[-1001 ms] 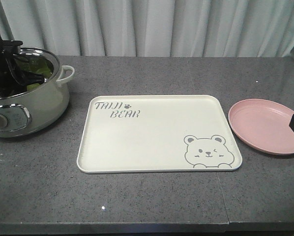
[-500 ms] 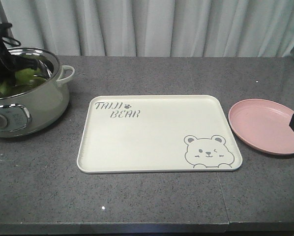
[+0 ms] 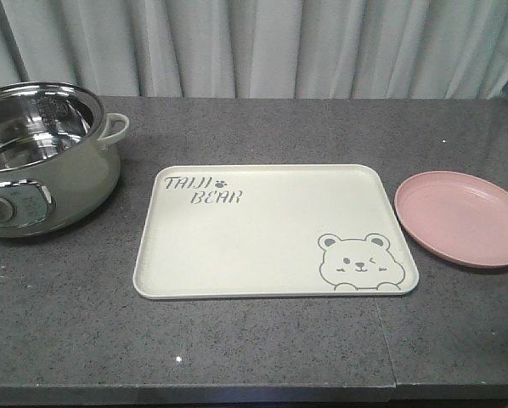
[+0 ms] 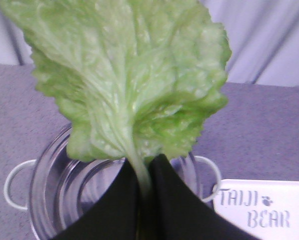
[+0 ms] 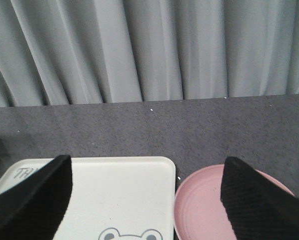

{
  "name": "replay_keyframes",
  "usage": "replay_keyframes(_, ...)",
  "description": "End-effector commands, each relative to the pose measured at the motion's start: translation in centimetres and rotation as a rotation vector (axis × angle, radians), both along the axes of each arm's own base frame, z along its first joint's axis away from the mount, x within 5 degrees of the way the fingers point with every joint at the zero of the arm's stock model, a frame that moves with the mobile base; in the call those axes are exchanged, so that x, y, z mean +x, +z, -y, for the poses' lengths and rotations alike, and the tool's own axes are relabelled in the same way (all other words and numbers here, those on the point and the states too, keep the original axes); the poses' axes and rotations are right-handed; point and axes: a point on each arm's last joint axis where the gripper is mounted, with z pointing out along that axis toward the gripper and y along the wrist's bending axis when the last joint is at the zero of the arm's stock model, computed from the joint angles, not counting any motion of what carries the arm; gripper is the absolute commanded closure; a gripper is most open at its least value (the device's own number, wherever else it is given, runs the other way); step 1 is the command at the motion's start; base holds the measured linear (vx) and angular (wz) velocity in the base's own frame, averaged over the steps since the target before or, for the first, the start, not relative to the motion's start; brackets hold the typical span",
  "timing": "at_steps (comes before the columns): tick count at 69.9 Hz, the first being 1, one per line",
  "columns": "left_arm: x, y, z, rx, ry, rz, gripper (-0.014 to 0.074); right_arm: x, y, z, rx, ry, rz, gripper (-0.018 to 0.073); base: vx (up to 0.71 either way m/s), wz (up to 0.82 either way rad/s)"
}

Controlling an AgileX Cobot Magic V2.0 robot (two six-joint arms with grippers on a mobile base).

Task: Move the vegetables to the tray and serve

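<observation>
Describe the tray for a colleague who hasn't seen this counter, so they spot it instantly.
On the dark grey counter, look midway between the steel pot and the round pink plate. The tray is the large cream rectangle with rounded corners; only it bears "TAIJI BEAR" lettering and a winking bear drawing.

The pot (image 3: 52, 174) stands tall at the left edge of the counter (image 3: 279, 127), the one high obstacle. The tray (image 3: 262, 246) and pink plate (image 3: 458, 217) lie low, right beside each other; bare counter runs along the far and near edges. A curtain (image 3: 279, 47) closes the back.
</observation>
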Motion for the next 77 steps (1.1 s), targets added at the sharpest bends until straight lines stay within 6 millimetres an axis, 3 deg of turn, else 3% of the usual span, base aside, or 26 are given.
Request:
replay_keyframes(1,-2.8,3.4,1.6,-0.045,-0.117,0.174,0.0604,1.3,2.8,-0.1,0.036,0.003,0.105,-0.002,0.0,0.0)
replay_keyframes(11,-3.1,3.7,3.7,-0.124,-0.303,0.19,0.0603,3.9,4.9,-1.3,0.104,0.136,0.111,-0.002,0.0,0.0)
replay_keyframes(26,-2.8,3.5,6.7,-0.188,-0.535,0.213,0.0603,6.9,8.7,-4.4,0.309,0.525,0.218,0.0001,0.0,0.0)
replay_keyframes(42,-2.3,2.1,10.8,-0.222,-0.747,0.158,0.0603,10.5,9.2,-6.2,0.485,0.852,0.246,0.001,0.0,0.0)
replay_keyframes(61,-2.1,-0.2,17.4,-0.204,-0.967,0.102,0.0603,13.1,8.9,-6.3,0.492,0.879,0.229,0.001,0.0,0.0)
replay_keyframes(77,-2.3,-1.5,20.7,-0.201,-1.055,0.068,0.0603,13.7,8.9,-5.9,0.499,0.794,0.229,0.001,0.0,0.0)
